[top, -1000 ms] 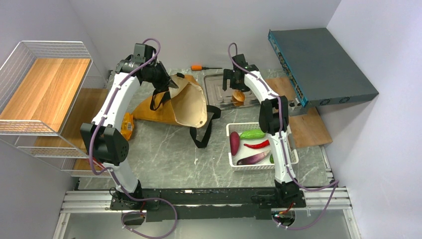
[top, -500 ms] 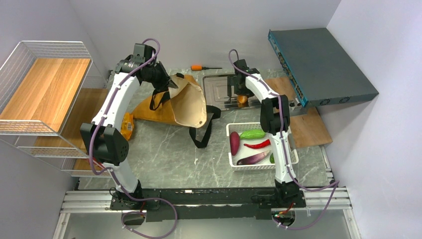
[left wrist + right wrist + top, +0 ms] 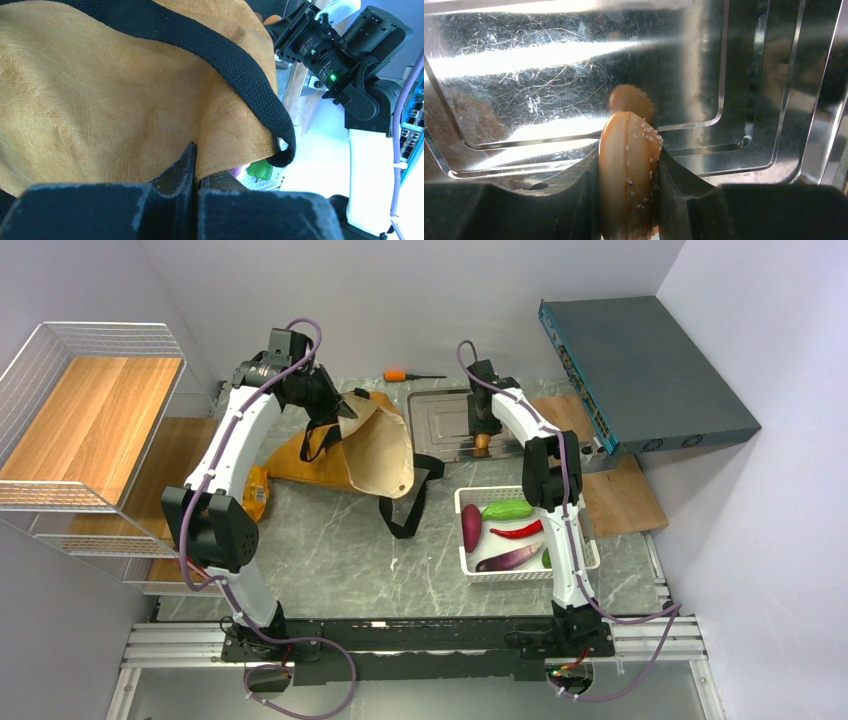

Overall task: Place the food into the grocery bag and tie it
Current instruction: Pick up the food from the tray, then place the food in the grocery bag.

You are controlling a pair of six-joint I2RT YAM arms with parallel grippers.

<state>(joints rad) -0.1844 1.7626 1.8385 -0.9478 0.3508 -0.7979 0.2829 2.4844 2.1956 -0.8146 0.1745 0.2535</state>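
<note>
The mustard grocery bag (image 3: 372, 452) lies on its side at the table's back, cream lining showing and mouth facing right. My left gripper (image 3: 338, 410) is shut on the bag's upper rim (image 3: 235, 150), holding it up beside a black strap (image 3: 240, 75). My right gripper (image 3: 483, 436) is down on the metal tray (image 3: 437, 420), shut on a golden-brown sesame bread piece (image 3: 626, 190) that stands on edge between the fingers. A second brown scalloped shape (image 3: 630, 100) shows just behind it. A magenta-purple root (image 3: 471, 527) lies in the white basket (image 3: 468, 572). A yellow packet (image 3: 258, 492) sits left of the bag.
The basket also holds a green vegetable (image 3: 507, 510), a red chili (image 3: 517, 531) and an eggplant (image 3: 510, 558). An orange-handled screwdriver (image 3: 400, 375) lies at the back. A blue-grey box (image 3: 640, 370) stands at right, a wire shelf (image 3: 90, 420) at left. Black straps (image 3: 405, 512) trail forward.
My right gripper came down onto the tray and closed on the bread piece. The left gripper and the bag have not moved.
</note>
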